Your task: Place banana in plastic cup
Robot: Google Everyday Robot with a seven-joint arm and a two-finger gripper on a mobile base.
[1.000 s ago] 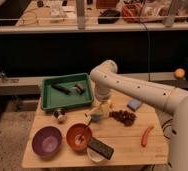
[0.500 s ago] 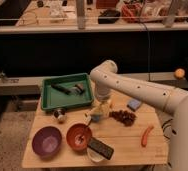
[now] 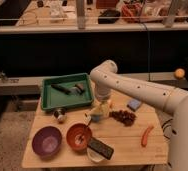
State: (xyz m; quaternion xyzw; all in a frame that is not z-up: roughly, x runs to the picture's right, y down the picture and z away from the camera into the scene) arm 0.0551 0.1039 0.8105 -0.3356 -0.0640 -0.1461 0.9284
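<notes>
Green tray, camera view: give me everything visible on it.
The green tray is a shallow rectangular bin with raised walls, plastic by the look of it. It sits flat on the back-left part of the wooden table, slightly skewed to the table edge. Inside lie a dark elongated object and a small greyish item beside it; neither can be identified. The arm's tool hangs just off the tray's front-right corner, over the table, not touching the tray.

gripper (image 3: 100, 111) at worktop (image 3: 127, 137) centre, above the tray's front-right corner | tray (image 3: 49, 102) rear-left | two bowls (image 3: 47, 141) (image 3: 79, 136) before tray | grapes (image 3: 122, 116) right of gripper | sausage piece (image 3: 147, 135) farther right
</notes>
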